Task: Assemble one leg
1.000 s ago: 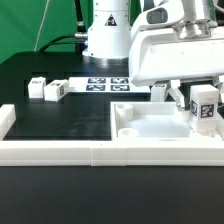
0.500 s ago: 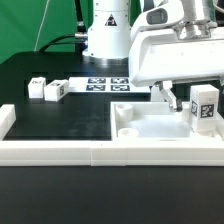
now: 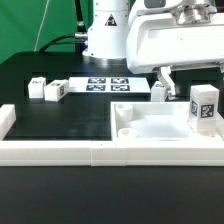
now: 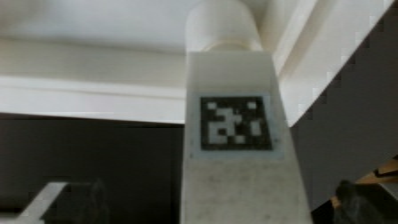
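A white leg (image 3: pixel 204 106) with a black-and-white tag stands upright in the corner of the white tabletop (image 3: pixel 150 128) at the exterior view's right. My gripper (image 3: pixel 190 78) hangs just above it, open, with one finger (image 3: pixel 165 82) showing to the leg's left. In the wrist view the leg (image 4: pixel 235 150) fills the middle and reaches to the tabletop's socket. My gripper (image 4: pixel 222 205) straddles the leg, with dark gaps between the leg and both fingers (image 4: pixel 45 203).
Two loose legs (image 3: pixel 36 87) (image 3: pixel 55 90) lie at the back left on the black mat. Another leg (image 3: pixel 158 90) lies behind the tabletop. The marker board (image 3: pixel 105 84) lies at the back centre. A white rail (image 3: pixel 60 152) runs along the front.
My gripper has risen away from the leg. Its fingers were lower beside the leg and are now higher. The leg stays standing in the tabletop corner.
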Robot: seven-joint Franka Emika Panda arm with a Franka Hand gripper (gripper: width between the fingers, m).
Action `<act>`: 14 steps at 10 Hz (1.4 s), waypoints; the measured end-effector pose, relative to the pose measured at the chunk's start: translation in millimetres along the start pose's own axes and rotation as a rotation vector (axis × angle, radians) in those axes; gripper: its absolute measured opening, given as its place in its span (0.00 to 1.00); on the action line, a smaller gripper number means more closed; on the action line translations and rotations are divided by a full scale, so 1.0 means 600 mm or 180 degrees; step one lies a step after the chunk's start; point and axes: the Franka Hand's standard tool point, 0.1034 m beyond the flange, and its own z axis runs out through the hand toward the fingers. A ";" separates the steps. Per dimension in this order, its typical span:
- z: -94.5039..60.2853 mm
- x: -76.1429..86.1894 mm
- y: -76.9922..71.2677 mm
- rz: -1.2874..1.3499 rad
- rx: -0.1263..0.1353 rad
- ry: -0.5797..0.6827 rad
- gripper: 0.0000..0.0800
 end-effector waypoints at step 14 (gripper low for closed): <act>0.014 -0.002 -0.017 0.0062 0.0340 -0.1618 0.65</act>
